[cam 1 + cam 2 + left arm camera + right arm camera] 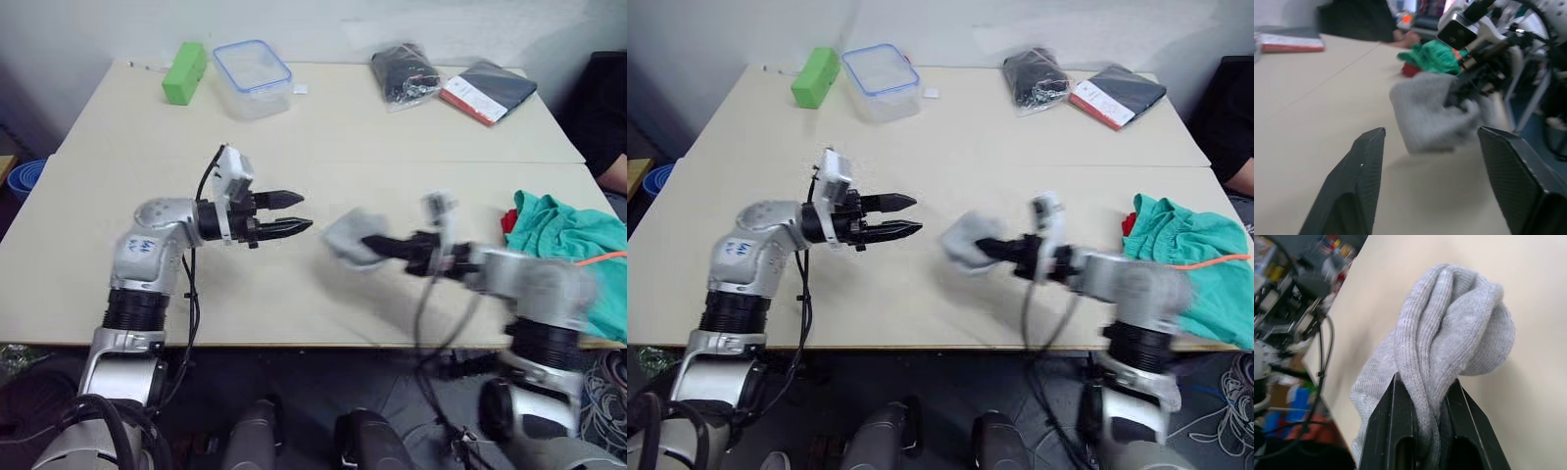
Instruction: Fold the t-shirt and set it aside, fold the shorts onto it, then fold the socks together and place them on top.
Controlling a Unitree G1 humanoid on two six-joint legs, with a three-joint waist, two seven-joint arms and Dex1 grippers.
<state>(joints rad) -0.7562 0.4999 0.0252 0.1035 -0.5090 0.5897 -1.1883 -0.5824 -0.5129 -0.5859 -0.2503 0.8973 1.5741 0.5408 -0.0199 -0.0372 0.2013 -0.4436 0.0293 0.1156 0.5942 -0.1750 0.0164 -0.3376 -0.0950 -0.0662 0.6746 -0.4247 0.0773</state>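
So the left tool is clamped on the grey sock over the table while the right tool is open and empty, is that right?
Not quite, the sides are swapped. The right tool is clamped on the grey sock over the table, and the left tool is open and empty. The right wrist view shows the sock pinched between that tool's fingers; the left wrist view shows the left fingers spread with nothing between them.

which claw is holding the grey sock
The right claw: it is shut on the sock, while the left claw is open and holds nothing.
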